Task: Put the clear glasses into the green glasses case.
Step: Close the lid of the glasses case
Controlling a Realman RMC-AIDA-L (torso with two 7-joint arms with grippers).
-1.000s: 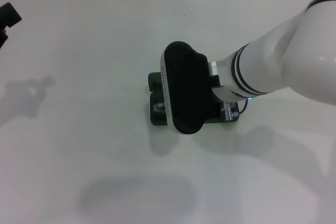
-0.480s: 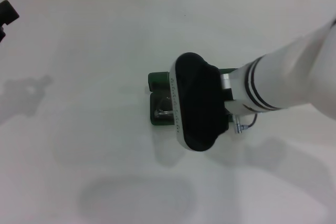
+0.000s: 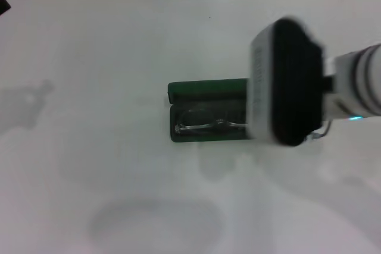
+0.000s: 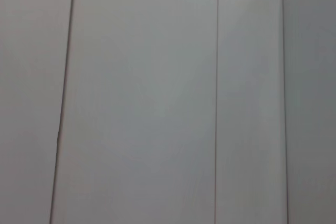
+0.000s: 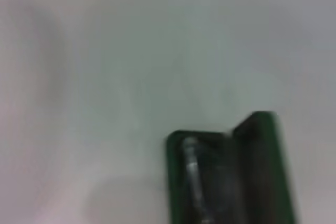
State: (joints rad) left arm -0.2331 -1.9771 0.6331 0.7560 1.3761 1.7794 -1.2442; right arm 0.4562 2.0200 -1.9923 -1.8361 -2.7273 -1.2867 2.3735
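Note:
The green glasses case [image 3: 202,90] lies open in the middle of the white table, its lid standing up on the far side. The clear glasses [image 3: 208,125] lie inside its dark green tray. The right wrist view shows one end of the case [image 5: 260,171] with a clear part of the glasses [image 5: 191,174] in it. My right arm's black-and-white wrist housing [image 3: 286,81] hangs above the case's right end and hides that end and the gripper beneath. Only a black sliver of my left gripper [image 3: 2,4] shows at the far left edge.
The white table [image 3: 107,165] spreads all around the case, with a tiled wall edge along the back. The left wrist view shows only pale wall panels [image 4: 157,98].
My right arm has moved right and off the case, uncovering the open tray with the glasses in it. The left gripper has slid further out of view.

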